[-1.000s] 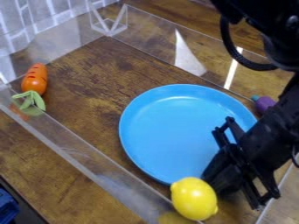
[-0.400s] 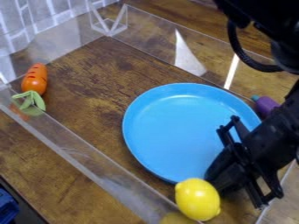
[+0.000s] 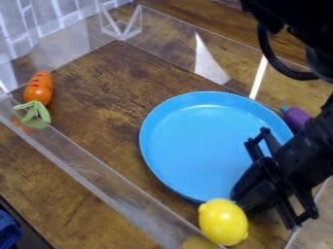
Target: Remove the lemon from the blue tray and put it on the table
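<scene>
Dark brown wood-grain planks make up the table (image 3: 117, 97), fenced by clear acrylic walls (image 3: 92, 180) that run along its near-left edge and its far side.

From the single camera view, the blue tray (image 3: 208, 141), a large round plate with a shallow rim, lies right of centre and is bare inside. The lemon (image 3: 223, 222), glossy and yellow, sits at the bottom of the picture just outside the tray's near rim, close beside the acrylic wall. The black gripper (image 3: 260, 199) reaches down from the right over the tray's near-right rim, its fingers drawn together and their tips pressed against the lemon's right side; whether the fruit is pinched or only touched cannot be made out.

An orange carrot (image 3: 41, 88) with green leaves (image 3: 31, 114) lies at the far left against the wall. A purple eggplant (image 3: 299, 118) peeks out past the tray's right rim, partly hidden by the arm.
</scene>
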Tool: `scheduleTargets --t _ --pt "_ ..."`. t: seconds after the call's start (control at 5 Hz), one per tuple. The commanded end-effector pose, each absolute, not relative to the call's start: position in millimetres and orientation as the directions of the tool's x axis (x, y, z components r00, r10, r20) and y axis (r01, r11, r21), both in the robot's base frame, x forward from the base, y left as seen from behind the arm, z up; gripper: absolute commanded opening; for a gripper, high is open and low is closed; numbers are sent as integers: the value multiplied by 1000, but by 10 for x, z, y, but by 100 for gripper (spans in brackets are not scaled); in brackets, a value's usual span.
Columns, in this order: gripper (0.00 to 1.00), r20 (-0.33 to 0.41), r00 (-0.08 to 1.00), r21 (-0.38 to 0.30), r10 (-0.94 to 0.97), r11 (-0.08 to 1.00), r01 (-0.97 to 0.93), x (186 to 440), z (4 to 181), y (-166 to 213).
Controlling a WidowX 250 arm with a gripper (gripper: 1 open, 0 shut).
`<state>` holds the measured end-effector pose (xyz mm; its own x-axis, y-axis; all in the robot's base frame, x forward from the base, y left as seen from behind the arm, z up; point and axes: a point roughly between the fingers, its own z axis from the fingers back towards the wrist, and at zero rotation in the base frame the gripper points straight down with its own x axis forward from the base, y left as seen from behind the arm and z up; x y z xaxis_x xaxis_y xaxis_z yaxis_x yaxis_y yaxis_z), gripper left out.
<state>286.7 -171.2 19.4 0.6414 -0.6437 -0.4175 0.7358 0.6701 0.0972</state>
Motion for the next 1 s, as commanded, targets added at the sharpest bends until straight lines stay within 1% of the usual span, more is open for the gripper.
scheduleTargets --t 0.0,0.4,0.6,0.8 --pt "0 -408 605 86 -684 631 771 2871 203 -1806" --pt "0 -419 591 85 -690 618 782 2883 189 -1821" --pt "100 -425 594 91 -683 621 779 2872 194 -1834" --pt "100 -428 600 96 -676 626 774 2864 219 -1844"
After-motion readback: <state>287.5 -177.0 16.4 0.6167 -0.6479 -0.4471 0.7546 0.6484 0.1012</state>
